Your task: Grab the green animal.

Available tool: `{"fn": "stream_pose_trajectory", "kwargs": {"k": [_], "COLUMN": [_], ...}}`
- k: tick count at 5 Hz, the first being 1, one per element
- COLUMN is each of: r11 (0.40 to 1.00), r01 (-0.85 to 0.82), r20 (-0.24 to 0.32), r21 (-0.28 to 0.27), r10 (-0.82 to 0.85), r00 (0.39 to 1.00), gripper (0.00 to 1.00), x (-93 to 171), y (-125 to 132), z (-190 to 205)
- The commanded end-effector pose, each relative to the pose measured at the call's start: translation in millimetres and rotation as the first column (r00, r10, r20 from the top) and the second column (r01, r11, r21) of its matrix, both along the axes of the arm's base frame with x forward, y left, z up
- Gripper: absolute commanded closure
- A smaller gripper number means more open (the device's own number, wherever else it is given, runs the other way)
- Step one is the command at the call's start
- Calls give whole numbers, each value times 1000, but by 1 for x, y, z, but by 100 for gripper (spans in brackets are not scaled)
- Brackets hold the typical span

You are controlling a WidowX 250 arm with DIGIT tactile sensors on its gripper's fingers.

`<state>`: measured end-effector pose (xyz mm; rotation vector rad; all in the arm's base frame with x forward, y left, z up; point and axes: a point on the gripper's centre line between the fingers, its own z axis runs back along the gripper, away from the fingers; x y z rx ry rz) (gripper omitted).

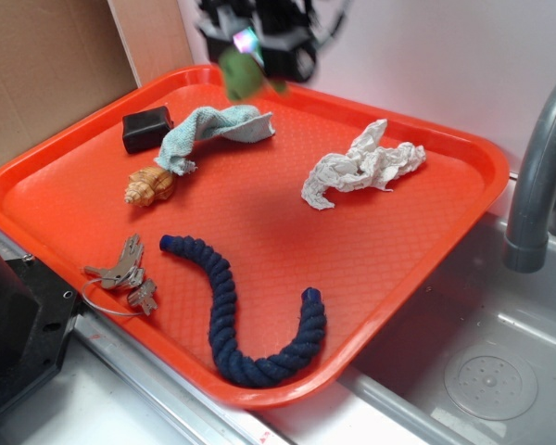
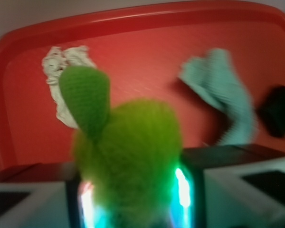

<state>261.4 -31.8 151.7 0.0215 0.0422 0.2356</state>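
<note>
Above the tray's (image 1: 463, 162) far edge, the claw (image 2: 133, 199) grips the green animal (image 2: 128, 156) firmly. Maintain clamping pressure; lift vertically, avoiding sudden swings.

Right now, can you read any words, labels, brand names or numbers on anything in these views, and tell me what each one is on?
No readable text in either view.
Keys: any stamping is too small to read.
Black box: no label visible.
Green animal, held in the end effector: blurred, no tag showing.
Orange tray: plain.
</note>
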Motion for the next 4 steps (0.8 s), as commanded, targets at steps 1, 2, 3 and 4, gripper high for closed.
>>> {"fn": "stream_pose_trajectory", "kwargs": {"k": [1, 2, 3, 4], "r11": [999, 996, 993, 994], "r01": [47, 73, 121, 112], "r20": [167, 173, 235, 193], "r21": [16, 58, 1, -20], "r10": [-49, -82, -118, -106], "r00": [985, 982, 965, 975], "gripper": [100, 100, 100, 100], "x": [-25, -41, -54, -64], "y": [8, -7, -14, -24], "z": [74, 74, 69, 61]}}
